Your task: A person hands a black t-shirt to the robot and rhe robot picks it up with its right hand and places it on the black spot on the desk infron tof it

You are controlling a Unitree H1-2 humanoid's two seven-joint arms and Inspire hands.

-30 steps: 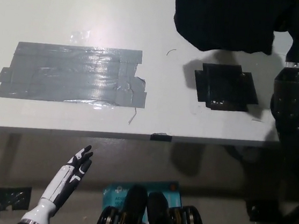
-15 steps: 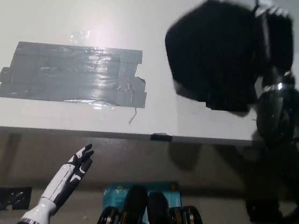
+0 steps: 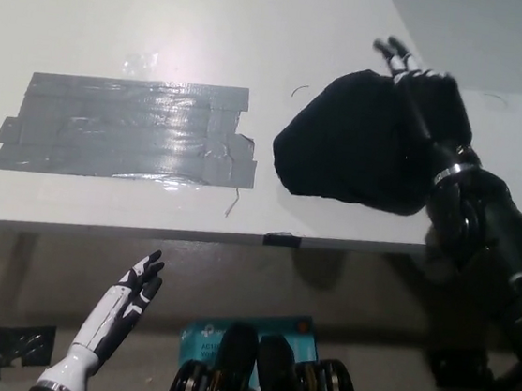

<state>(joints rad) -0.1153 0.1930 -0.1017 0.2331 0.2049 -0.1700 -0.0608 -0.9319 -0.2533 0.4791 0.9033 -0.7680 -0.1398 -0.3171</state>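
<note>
Black t-shirt (image 3: 347, 139) bunched on desk (image 3: 261, 26) | right hand (image 3: 428, 92) over its right edge, fingers spread, grip unclear | left hand (image 3: 138, 285) low, open

Overhead glare on desk (image 3: 168, 15) — soft blur

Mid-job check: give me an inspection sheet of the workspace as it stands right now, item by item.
Surface: white desk, its front edge in view.
Job's things: black t-shirt bunched in a heap on the desk at right; the black spot cannot be seen, and the heap lies where it would be.
Clutter: grey tape patch stuck flat on the desk at left; small black tab on the desk edge.
Hands: right hand on the far right side of the heap, fingers spread; left hand resting below the desk edge, fingers apart, holding nothing.
Cables: nothing seen.
Surroundings: floor below the desk with a blue item and a dark tape square.
</note>
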